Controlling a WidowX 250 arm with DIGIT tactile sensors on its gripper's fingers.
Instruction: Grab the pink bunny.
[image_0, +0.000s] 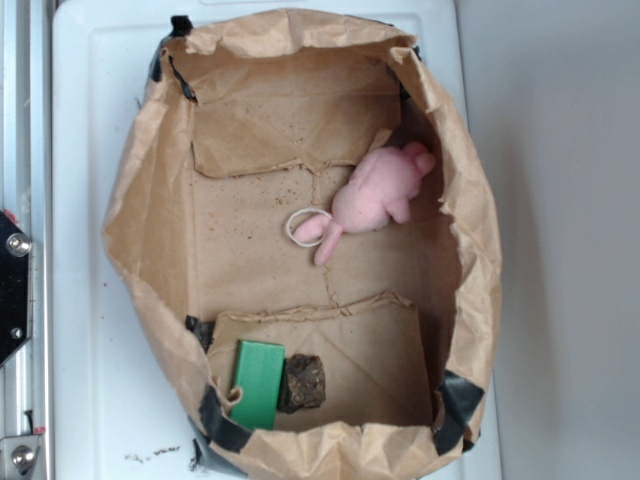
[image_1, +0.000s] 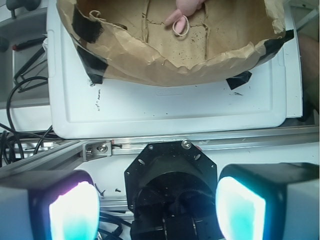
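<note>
The pink bunny (image_0: 375, 190) lies on its side on the floor of an open brown paper bag (image_0: 140, 210), toward the right wall, its long ears pointing down-left. In the wrist view only the bunny's ears (image_1: 182, 15) and part of its head show at the top edge, inside the bag (image_1: 165, 65). My gripper (image_1: 157, 207) hangs well outside the bag, over the arm's black base. Its two glowing pads (image_1: 75, 212) stand far apart with nothing between them. The gripper does not show in the exterior view.
A flat green block (image_0: 258, 383) and a dark brown lump (image_0: 303, 382) lie at the bag's near end. A white ring (image_0: 305, 225) rests by the bunny's ears. The bag sits on a white tray (image_1: 165, 107). A metal rail (image_1: 200, 142) and cables (image_1: 25, 95) lie beside the tray.
</note>
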